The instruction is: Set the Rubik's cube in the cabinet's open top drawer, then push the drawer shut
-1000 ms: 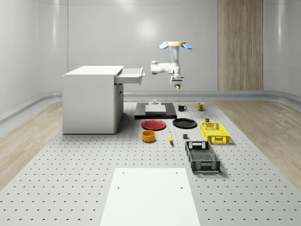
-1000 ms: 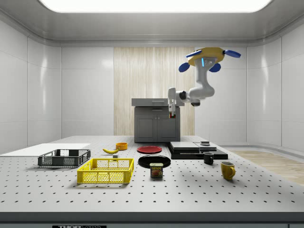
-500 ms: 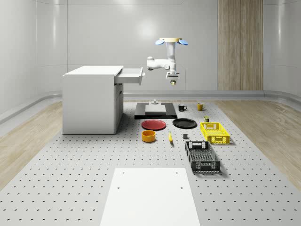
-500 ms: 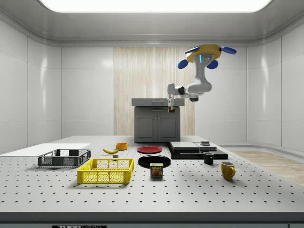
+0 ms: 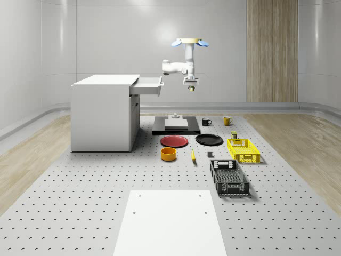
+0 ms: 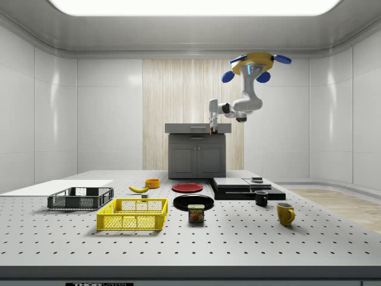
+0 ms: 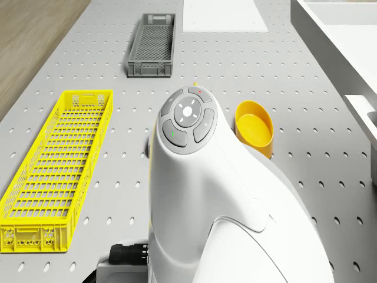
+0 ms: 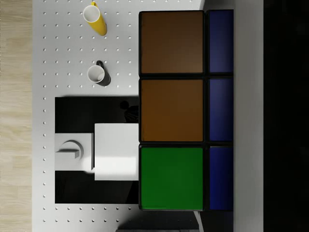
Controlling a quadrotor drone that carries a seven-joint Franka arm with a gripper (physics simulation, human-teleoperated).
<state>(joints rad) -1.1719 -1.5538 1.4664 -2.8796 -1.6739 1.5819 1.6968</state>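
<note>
Gripper (image 5: 189, 87) pinches cube (image 8: 186, 111); drone (image 5: 187, 42) hovers right of open drawer (image 5: 147, 84), above the table; cube's rigid, light, slick-faced; keep your grip on flat opposite faces.

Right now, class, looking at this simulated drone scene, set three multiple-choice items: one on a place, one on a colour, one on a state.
1. Where does the drone hover?
A. Above the table, to the whole-scene view's right of the top drawer
B. Resting on the cabinet top
C. Over the grey crate

2. What colour is the bowl beside the banana?
A. Blue
B. Orange-yellow
C. Green

3. What state is the top drawer in?
A. Pushed shut
B. Pulled open
C. Removed and lying on the table

Answers:
1. A: the whole-scene view shows the drone airborne, with its pincer beyond the drawer's front, holding the Rubik's cube.
2. B: the whole-scene view shows it orange-yellow.
3. B: it juts out from the cabinet.
</note>
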